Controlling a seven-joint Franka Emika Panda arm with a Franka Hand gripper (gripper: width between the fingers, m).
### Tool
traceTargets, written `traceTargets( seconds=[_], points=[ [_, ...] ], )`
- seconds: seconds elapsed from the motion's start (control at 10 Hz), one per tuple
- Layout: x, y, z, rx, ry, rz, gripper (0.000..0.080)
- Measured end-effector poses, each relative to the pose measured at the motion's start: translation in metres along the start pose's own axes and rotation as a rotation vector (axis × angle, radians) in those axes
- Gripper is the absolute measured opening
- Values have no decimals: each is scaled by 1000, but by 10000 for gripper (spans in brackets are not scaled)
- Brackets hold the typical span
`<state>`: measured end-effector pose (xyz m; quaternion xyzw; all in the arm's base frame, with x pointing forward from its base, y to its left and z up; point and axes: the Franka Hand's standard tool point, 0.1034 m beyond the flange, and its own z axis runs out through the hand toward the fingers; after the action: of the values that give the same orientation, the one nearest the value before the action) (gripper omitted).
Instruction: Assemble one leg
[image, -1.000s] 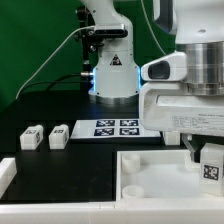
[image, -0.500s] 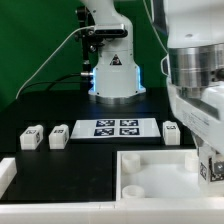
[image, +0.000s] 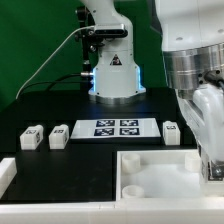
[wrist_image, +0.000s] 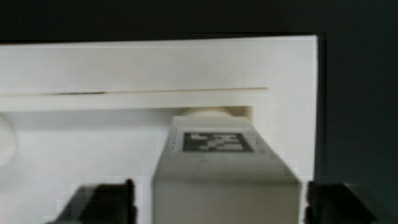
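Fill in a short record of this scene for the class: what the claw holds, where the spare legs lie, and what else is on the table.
claw: opening around the leg, over the tray
leg between the jaws: marker faces the wrist camera
tray: large white part with a round corner socket
spare legs: two at the exterior view's left of the marker board, one at its right
leg seated in socket: yes, being screwed in
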<state>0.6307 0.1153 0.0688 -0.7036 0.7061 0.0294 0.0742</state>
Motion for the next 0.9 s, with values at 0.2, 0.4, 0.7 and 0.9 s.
traceTargets(
  seconds=[0.2, 0.4, 0.7, 0.9],
  points=[
    [-3, 1, -2, 20, 2, -327, 639],
    [-5, 10, 3, 23, 9, -682, 648],
    [-2, 8, 2, 12, 26, -991, 649],
    [-10, 1, -6, -55, 64, -1367, 649]
  ],
)
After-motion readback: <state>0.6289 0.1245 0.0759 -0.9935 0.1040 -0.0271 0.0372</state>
